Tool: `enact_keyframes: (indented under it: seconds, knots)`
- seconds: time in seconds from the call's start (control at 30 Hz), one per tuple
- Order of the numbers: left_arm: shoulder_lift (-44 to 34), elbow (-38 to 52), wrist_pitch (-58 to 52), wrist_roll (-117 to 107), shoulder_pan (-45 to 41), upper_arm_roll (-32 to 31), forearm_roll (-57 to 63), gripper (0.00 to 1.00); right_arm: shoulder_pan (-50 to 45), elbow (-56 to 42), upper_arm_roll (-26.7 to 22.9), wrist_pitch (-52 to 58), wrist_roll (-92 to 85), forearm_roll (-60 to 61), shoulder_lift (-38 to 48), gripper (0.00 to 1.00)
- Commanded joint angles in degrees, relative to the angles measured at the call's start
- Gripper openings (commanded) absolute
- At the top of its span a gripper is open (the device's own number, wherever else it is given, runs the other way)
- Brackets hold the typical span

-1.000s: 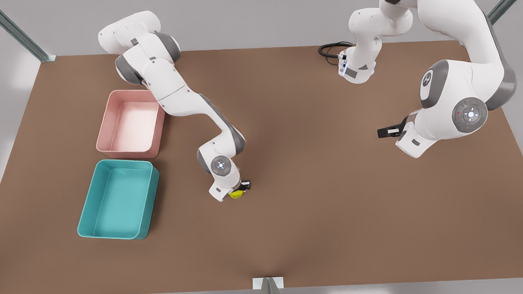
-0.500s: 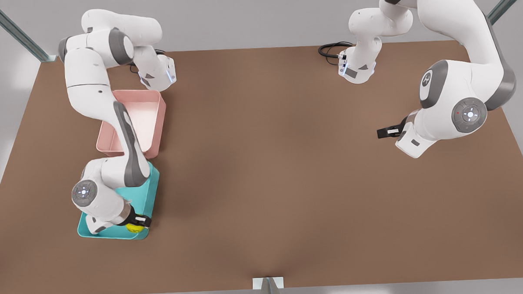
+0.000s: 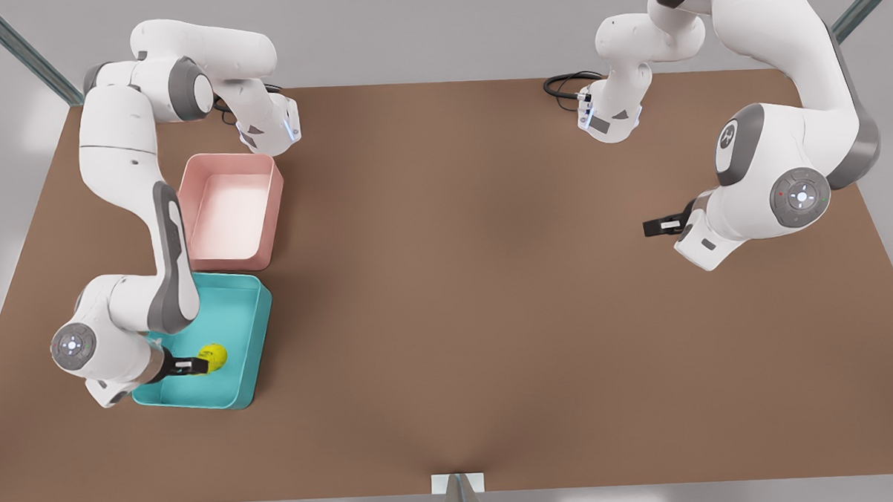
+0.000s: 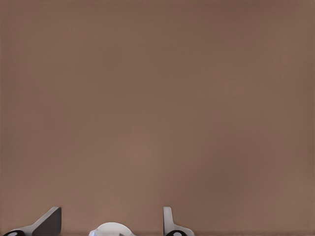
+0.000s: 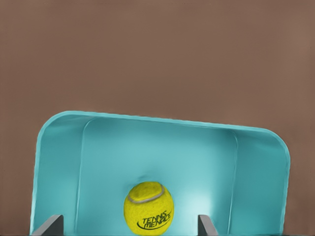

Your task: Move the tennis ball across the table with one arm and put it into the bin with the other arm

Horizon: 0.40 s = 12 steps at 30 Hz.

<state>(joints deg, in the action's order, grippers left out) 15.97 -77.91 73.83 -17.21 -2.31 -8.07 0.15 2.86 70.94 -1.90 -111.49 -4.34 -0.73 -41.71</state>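
So the table [image 3: 493, 316] is the same as half a second back, and the arm on the front view's right hasn't budged: the left gripper [image 3: 657, 225] waits over bare tabletop, fingers [image 4: 170, 221] spread wide with nothing between them. The pink tub [image 3: 230, 214] is uncovered now, since the other arm has swung clear of it. Over the teal bin [image 3: 252, 317] the right gripper [image 3: 198, 365] has let go, jaws apart. The tennis ball [image 3: 213, 356] now sits on the bin floor, just beyond the fingertips.
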Motion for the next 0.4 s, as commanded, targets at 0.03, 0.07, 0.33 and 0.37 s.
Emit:
enact_keyframes:
  seconds: [0.03,0.07,0.33,0.37]
  knots:
    - [-0.1,-0.1,0.0,-0.1,0.0,0.0,0.0,1.00,-0.1,-2.4,-2.2,13.8,-1.9,-2.7,3.8,1.00]
    - [-0.1,-0.1,-0.1,-0.1,-0.1,0.0,0.0,1.00,0.0,-3.7,-2.2,17.8,-1.8,-3.7,6.3,1.00]
    - [-0.1,0.0,0.0,-0.1,-0.1,0.0,0.0,1.00,-1.5,10.5,-1.3,31.4,8.5,-3.8,32.2,1.00]
    - [-0.1,-0.1,0.0,-0.1,-0.1,0.0,0.0,1.00,-1.5,10.6,-1.3,31.2,8.5,-3.8,32.2,1.00]
